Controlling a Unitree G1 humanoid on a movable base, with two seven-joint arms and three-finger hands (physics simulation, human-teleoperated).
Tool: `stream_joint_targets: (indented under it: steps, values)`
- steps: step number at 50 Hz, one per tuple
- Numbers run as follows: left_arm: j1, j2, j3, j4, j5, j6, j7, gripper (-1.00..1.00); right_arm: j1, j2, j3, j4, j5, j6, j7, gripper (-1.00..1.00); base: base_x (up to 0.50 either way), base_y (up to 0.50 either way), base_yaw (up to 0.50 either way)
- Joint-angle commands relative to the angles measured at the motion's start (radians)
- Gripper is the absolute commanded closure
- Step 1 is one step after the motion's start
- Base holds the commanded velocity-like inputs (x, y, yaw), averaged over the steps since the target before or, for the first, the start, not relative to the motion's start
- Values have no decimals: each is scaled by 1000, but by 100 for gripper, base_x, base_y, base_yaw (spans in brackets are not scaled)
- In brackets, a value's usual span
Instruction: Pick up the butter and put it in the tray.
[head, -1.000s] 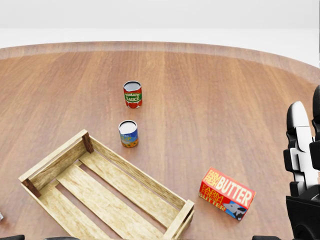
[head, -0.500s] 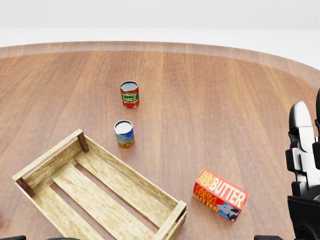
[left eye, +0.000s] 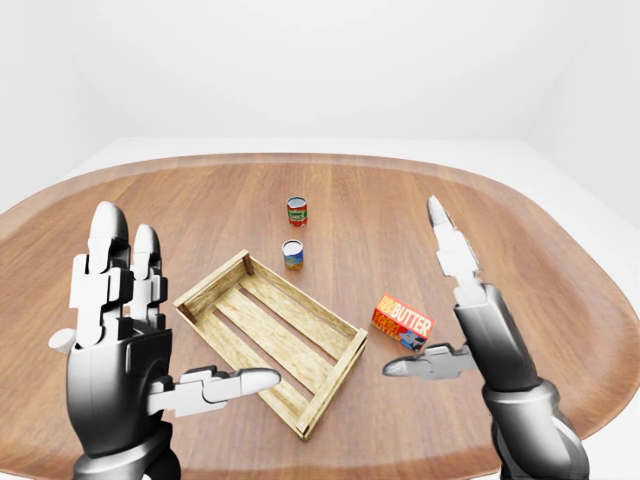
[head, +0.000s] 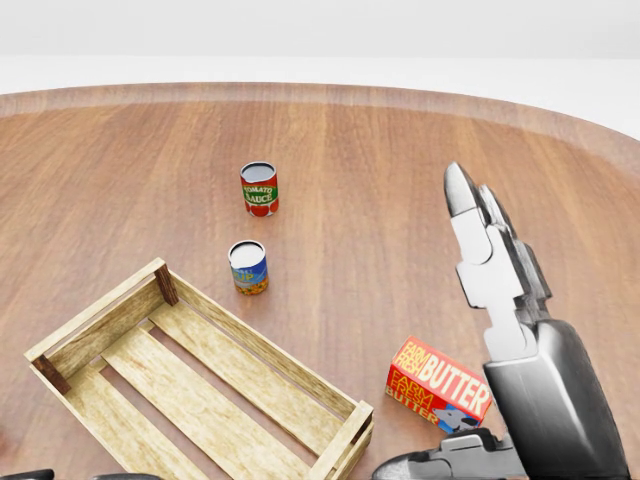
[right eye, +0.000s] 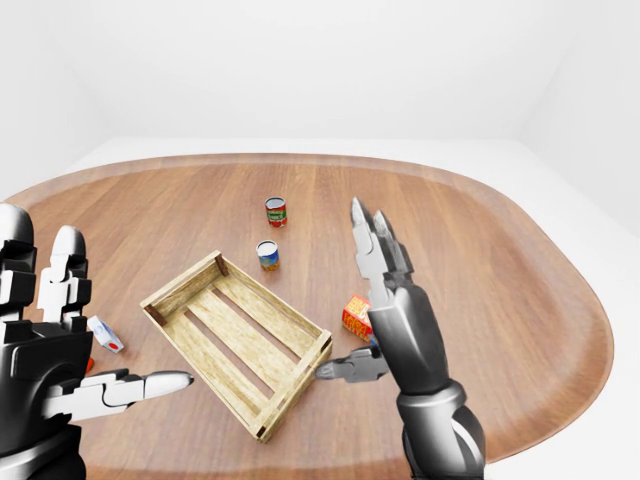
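butter box (head: 440, 388): "FARM FRESH BUTTER" | red can (head: 258, 189): "TOMATO SAUCE" (other can unreadable)

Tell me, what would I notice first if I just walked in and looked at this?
Two big black robot hands with open fingers fill the bottom of the left-eye view: the left hand at lower left, the right hand at lower right. Just beside the right hand lies a bright red butter box on the round wooden table. An empty wooden tray lies between the hands, with two small cans above it.
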Motion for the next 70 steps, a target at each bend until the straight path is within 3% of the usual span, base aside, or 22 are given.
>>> stream_joint_targets:
  steps: [1,4,12,26,45,70]
  values:
    - [-1,0,8,5,-5,0,0,-100,-90,-23,23,129,-521,0,253,-100,0,0,0]
    - [-1,-2,7,3,-3,0,-1,-100,-105,7,-8,172,-677,0,341,-100,0,0,0]
    - [-2,-2,5,7,0,0,-1,-100,-108,79,-88,231,-850,0,456,-100,0,0,0]
    - [-6,-2,14,12,-3,0,-4,-100,-113,102,-123,306,-910,0,491,-100,0,0,0]
    - [-6,-6,15,14,-1,0,-6,-100,-174,82,-131,424,-815,0,431,-100,0,0,0]
    - [-4,3,-3,20,5,0,7,-100,-274,5,-156,703,-606,0,265,-100,0,0,0]
